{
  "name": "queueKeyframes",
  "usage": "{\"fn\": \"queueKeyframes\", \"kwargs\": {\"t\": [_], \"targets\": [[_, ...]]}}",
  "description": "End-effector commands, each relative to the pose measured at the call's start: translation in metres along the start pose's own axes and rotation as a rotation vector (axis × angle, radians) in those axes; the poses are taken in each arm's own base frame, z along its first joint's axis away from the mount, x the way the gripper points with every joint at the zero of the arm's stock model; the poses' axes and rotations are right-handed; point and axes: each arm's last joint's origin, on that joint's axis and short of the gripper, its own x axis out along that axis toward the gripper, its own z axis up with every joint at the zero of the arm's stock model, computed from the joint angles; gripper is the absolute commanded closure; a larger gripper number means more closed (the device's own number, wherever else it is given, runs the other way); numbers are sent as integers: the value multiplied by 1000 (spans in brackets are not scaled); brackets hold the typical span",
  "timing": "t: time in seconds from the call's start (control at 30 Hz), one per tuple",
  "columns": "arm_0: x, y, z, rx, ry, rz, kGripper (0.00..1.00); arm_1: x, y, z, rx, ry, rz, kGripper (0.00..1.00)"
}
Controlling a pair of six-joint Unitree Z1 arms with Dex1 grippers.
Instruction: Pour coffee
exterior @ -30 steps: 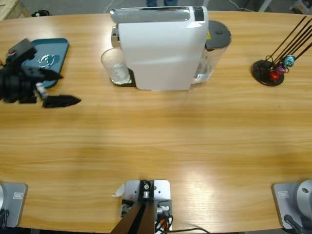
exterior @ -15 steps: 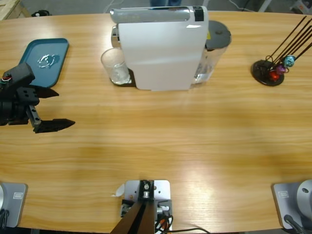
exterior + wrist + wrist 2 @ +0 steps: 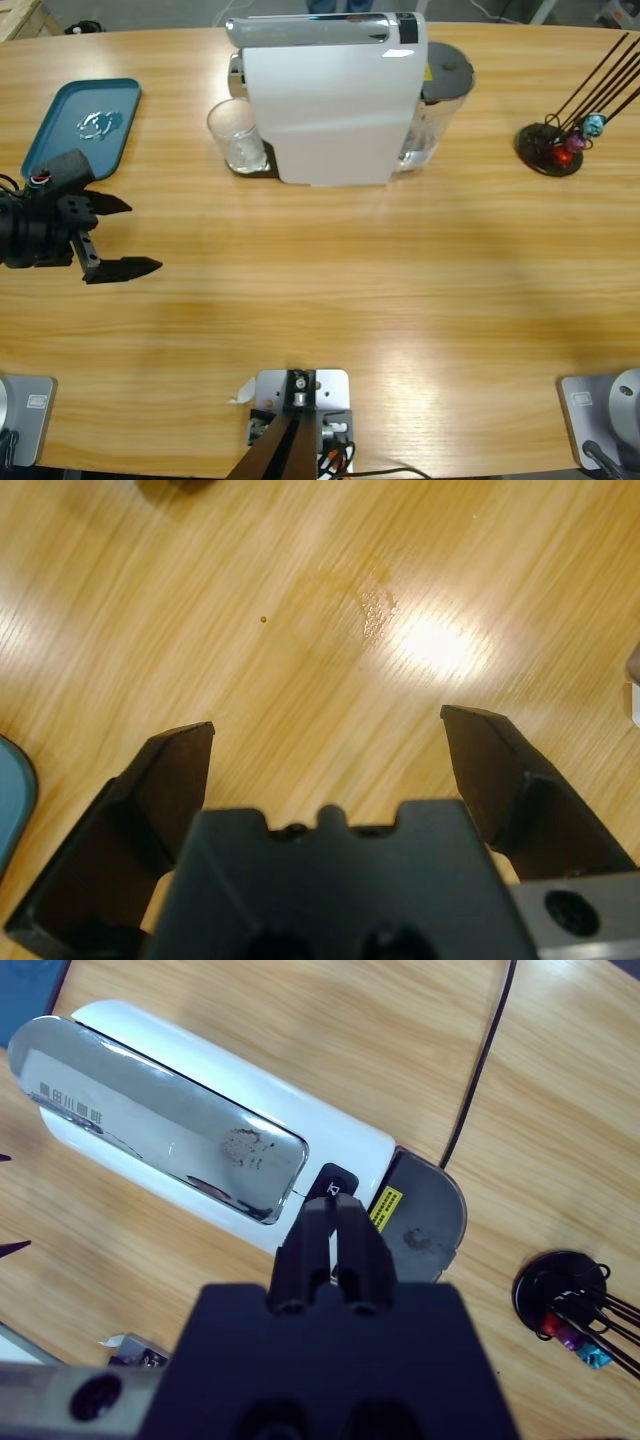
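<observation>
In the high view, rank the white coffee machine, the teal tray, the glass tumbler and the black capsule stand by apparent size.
1. White coffee machine, clearly largest.
2. Teal tray.
3. Glass tumbler and the black capsule stand: the tumbler and the stand's base look alike, so no ranking.

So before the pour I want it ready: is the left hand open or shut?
Open. The left hand holds its two black jaws wide apart over bare table, nothing between them; the left wrist view shows the same gap.

The coffee machine [image 3: 330,100] is white with a mirrored silver top and a grey tank lid [image 3: 425,1215] bearing a yellow label. The tray [image 3: 60,135] is teal. The table [image 3: 400,290] is honey-coloured, streaked woodgrain.
</observation>
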Motion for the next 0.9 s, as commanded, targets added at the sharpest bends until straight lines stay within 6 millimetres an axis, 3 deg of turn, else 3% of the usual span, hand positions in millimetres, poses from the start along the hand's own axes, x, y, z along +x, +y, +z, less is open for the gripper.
{"fn": "queueKeyframes", "kwargs": {"t": [0.03,0.9], "targets": [[16,-4,-8,15,59,-41,18,34,-3,6,-3,84,10,1000],[19,-4,-7,16,62,-43,18,50,-4,6,-16,128,1,1000]]}}
